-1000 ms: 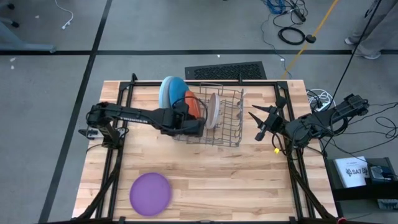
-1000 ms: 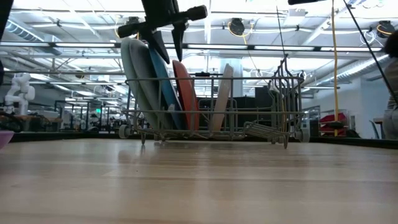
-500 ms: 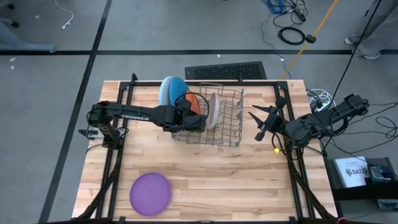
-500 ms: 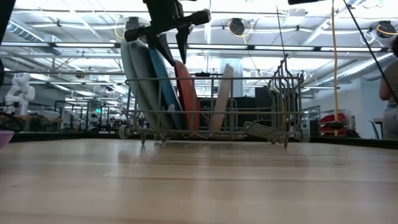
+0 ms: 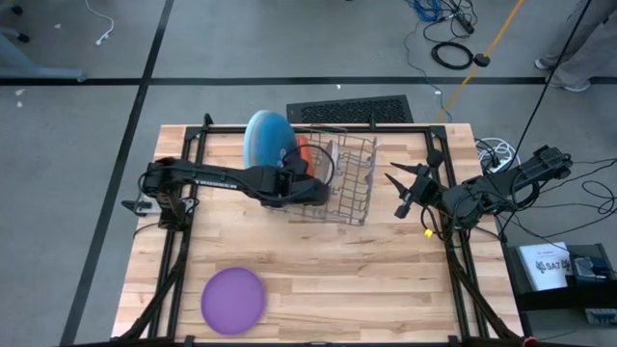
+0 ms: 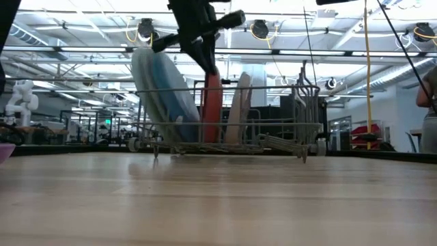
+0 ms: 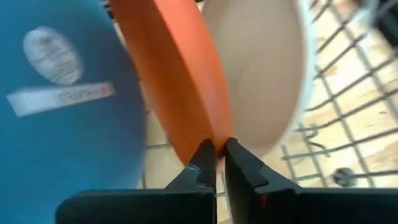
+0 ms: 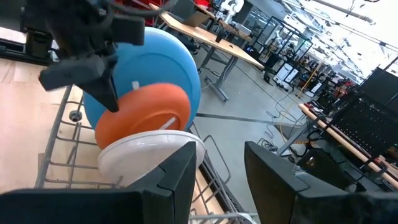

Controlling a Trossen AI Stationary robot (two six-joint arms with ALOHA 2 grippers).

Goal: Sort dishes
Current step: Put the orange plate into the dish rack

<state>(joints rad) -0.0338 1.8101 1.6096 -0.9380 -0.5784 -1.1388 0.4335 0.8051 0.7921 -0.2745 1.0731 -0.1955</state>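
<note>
Dishes stand on edge in the grey wire dish rack (image 5: 339,183) at the far middle of the wooden surface (image 5: 386,270) — a large light blue round plastic plate (image 5: 262,137), a smaller orange round plate (image 7: 177,74) and an off-white round plate (image 7: 261,68) beside it. The left tool (image 7: 216,163) is clenched on the orange plate's rim inside the rack. A purple round plate (image 5: 232,298) lies flat near the surface's front left corner. The right tool (image 5: 403,191) hangs just right of the rack, fingers apart — grasping nothing.
</note>
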